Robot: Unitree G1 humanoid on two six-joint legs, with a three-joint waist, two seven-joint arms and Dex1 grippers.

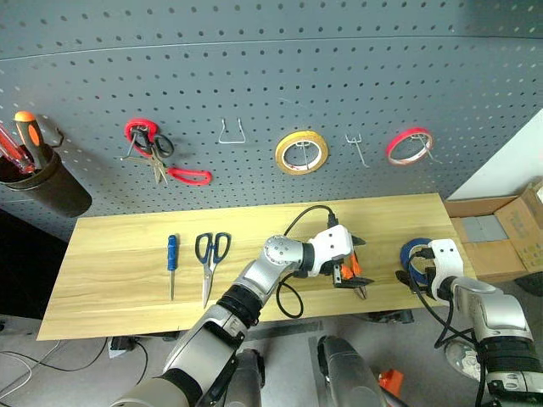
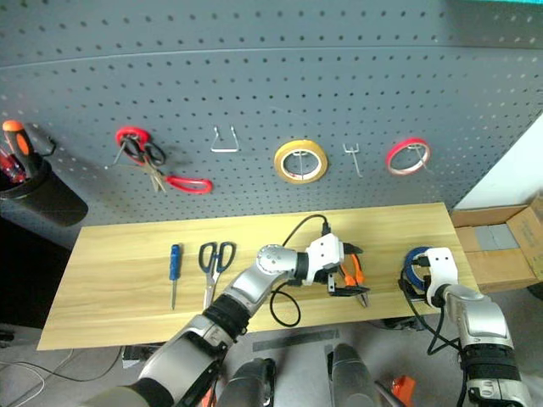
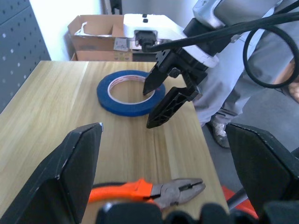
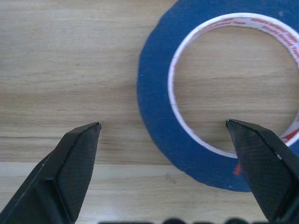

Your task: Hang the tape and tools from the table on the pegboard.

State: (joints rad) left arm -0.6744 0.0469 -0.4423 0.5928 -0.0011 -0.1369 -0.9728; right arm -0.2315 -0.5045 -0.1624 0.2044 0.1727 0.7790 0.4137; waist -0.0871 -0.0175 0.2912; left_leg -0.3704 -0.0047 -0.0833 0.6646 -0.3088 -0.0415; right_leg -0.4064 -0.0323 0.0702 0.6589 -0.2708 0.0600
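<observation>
Nothing from the bench hangs on the pegboard yet; all four pieces are left. The blue tape lies flat near the bench's right end, my right pincer spread wide just over it, one finger outside the ring, one inside. The orange-handled pliers lie left of the tape, under my left pincer, also wide and empty. The scissors rest further left of the tape, untouched.
</observation>
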